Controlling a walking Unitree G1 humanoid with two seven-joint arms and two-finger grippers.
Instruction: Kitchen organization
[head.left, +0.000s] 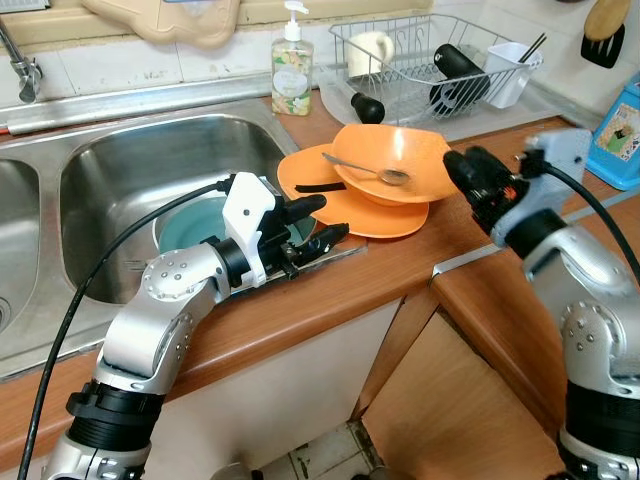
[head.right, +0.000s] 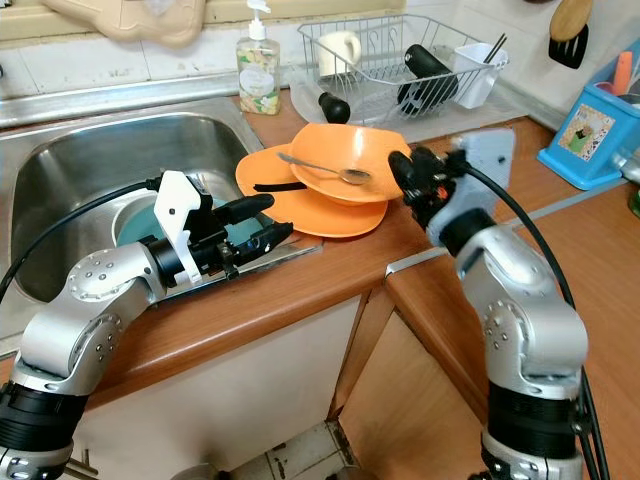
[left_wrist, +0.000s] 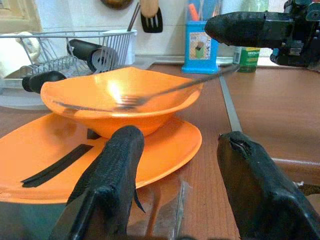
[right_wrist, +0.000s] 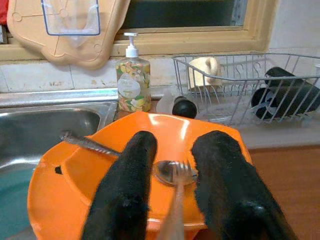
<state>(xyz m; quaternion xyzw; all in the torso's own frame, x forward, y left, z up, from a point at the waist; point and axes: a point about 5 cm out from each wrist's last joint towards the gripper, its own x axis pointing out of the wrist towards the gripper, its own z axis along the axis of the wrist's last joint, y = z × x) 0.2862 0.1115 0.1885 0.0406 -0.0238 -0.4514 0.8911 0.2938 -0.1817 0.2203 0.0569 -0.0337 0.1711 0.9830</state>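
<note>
My right gripper (head.right: 404, 172) at the orange bowl, my left gripper (head.left: 322, 220) at the sink's edge.

The sink (head.left: 120, 170) held a teal bowl (head.left: 190, 225). On the counter (head.left: 400, 270), by the sink's right edge, an orange plate (head.left: 380, 215) carried an orange bowl (head.left: 410, 160) with a spoon (head.left: 365, 170) inside. I had my right fingers (right_wrist: 125, 185) spread astride a fork at the bowl's rim; my left fingers (left_wrist: 112, 170) were spread, empty, just short of the plate.

Soap dispenser (head.left: 292, 65) beyond left gripper (head.left: 318, 222), against backsplash. Blue utensil caddy (head.left: 620, 135) right of right gripper (head.left: 458, 167), near wall. Beige cutting board (right_wrist: 70, 30) hanging above soap dispenser. Wooden counter (head.left: 350, 280) beneath both.
</note>
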